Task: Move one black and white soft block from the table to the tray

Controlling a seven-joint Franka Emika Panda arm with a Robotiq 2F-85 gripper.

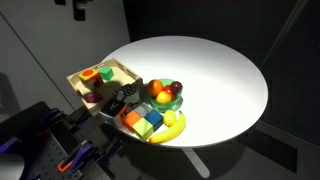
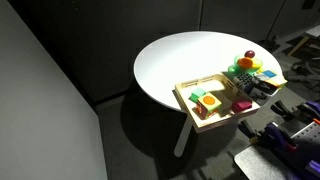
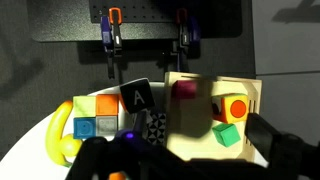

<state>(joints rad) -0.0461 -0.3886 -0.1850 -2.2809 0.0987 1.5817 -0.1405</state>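
In the wrist view the black and white soft block (image 3: pixel 155 127), with a fine triangle pattern, sits on the table (image 3: pixel 28 148) just left of the light wooden tray (image 3: pixel 255 92). The tray holds a magenta block (image 3: pixel 185 88), an orange block with a red circle (image 3: pixel 233 108) and a green block (image 3: pixel 228 134). My gripper (image 3: pixel 198 140) is open and empty; its dark fingers straddle the tray's near left part, and the patterned block lies by the left finger. The tray also shows in both exterior views (image 1: pixel 118 66) (image 2: pixel 200 82), at the edge of the round white table (image 1: pixel 210 70) (image 2: pixel 170 60).
A black block with a white letter A (image 3: pixel 137 97) stands behind the patterned block. Orange (image 3: pixel 108 104), blue (image 3: pixel 85 127), lime green and grey (image 3: pixel 105 125) blocks and a banana (image 3: pixel 60 135) lie to its left. A green bowl of fruit (image 1: pixel 165 93) sits beside them.
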